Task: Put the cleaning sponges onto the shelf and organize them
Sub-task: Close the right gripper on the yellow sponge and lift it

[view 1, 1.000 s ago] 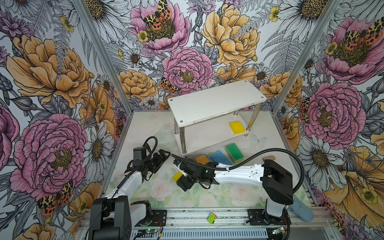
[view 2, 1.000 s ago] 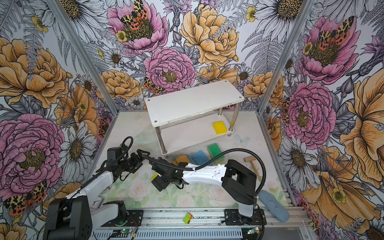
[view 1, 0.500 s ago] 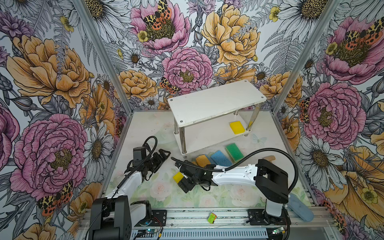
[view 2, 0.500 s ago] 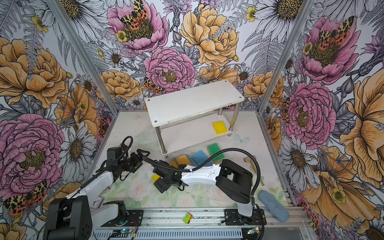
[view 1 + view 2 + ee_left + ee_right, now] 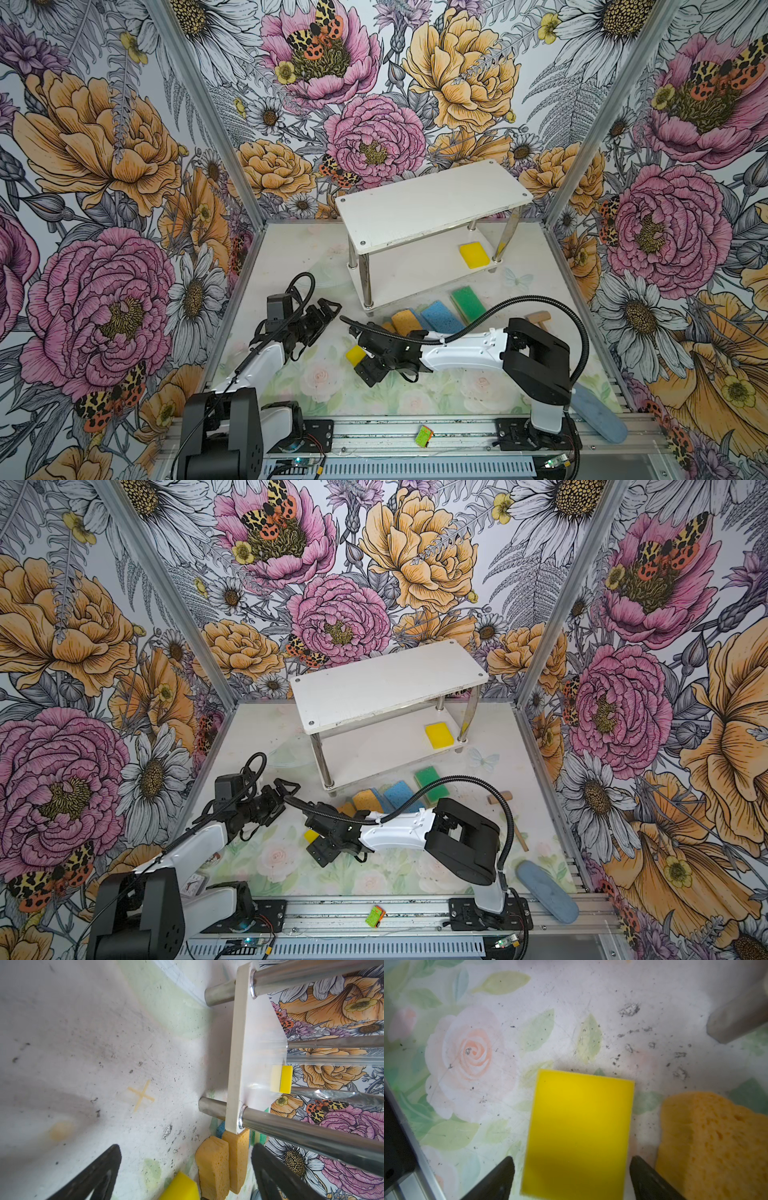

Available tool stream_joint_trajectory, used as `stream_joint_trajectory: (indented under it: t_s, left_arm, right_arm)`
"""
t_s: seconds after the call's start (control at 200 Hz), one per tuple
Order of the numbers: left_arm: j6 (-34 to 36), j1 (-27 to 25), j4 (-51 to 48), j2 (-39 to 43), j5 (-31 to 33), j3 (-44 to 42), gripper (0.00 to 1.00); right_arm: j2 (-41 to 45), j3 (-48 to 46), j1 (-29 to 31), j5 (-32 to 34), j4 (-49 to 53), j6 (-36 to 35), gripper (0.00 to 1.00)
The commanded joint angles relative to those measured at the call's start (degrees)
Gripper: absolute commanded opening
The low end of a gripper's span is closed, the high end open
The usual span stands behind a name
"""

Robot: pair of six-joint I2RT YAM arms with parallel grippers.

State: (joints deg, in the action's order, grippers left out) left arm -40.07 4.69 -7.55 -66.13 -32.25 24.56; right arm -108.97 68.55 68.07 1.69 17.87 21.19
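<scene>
on the floral mat [image 5: 467, 1053], a bright yellow sponge [image 5: 581, 1126] lies between the right end effector's [image 5: 571, 1160] wide-open jaws.

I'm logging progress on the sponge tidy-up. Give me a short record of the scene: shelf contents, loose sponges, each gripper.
shelf: two white boards, top board bare
lower board: shelved yellow sponge near one end
on the table by the shelf's front: orange sponges, blue sponge, green sponge
right gripper: open, jaws either side of the loose yellow sponge, which lies flat on the table
left gripper: open, holding nothing
</scene>
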Motion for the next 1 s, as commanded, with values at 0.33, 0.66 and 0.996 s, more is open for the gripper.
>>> stream_joint_trajectory:
  t_s: [0.33, 0.66, 0.996]
  left_arm:
    - [1.2, 0.3, 2.0, -0.7, -1.4, -0.6, 0.99]
    - [1.1, 0.3, 2.4, -0.9, -1.4, -0.7, 0.99]
    - [2.0, 0.7, 1.0, -0.7, -1.2, -0.3, 0.99]
  right_arm:
    - [-3.5, 0.1, 0.2, -0.2, -1.1, 0.2, 0.86]
    - [-3.1, -1.0, 0.3, 1.2, -2.2, 0.3, 0.77]
    - [0.7, -3.5, 0.2, 1.4, -5.4, 0.0, 0.47]
